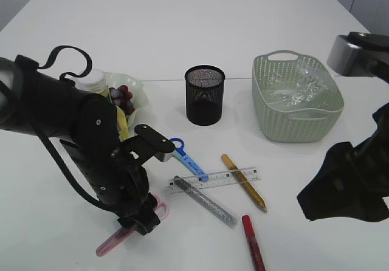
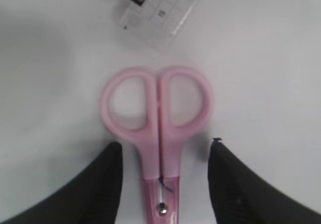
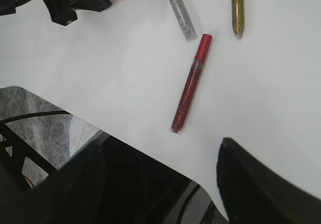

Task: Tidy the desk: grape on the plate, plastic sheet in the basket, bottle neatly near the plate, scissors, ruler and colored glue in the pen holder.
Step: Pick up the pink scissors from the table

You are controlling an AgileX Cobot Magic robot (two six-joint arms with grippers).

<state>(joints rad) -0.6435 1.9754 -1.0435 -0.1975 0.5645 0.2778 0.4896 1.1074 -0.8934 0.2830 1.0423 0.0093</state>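
Note:
Pink scissors (image 2: 158, 113) lie closed on the white table, handles pointing away in the left wrist view; they also show in the exterior view (image 1: 121, 237). My left gripper (image 2: 165, 146) is open, one finger on each side of the scissors' neck, low over the table (image 1: 143, 222). My right gripper (image 3: 160, 148) is open and empty at the table's front edge (image 1: 340, 189). A clear ruler (image 1: 214, 180), silver (image 1: 206, 201), gold (image 1: 243, 181) and red (image 1: 253, 243) glue sticks lie in the middle. The black mesh pen holder (image 1: 205, 95) stands behind them.
The green basket (image 1: 296, 122) at the right holds the plastic sheet (image 1: 298, 89). A plate (image 1: 138, 89) with grapes (image 1: 123, 98) and a bottle (image 1: 92, 79) sit behind my left arm. A blue item (image 1: 188, 158) lies by the ruler. The red glue (image 3: 191, 83) lies near the front edge.

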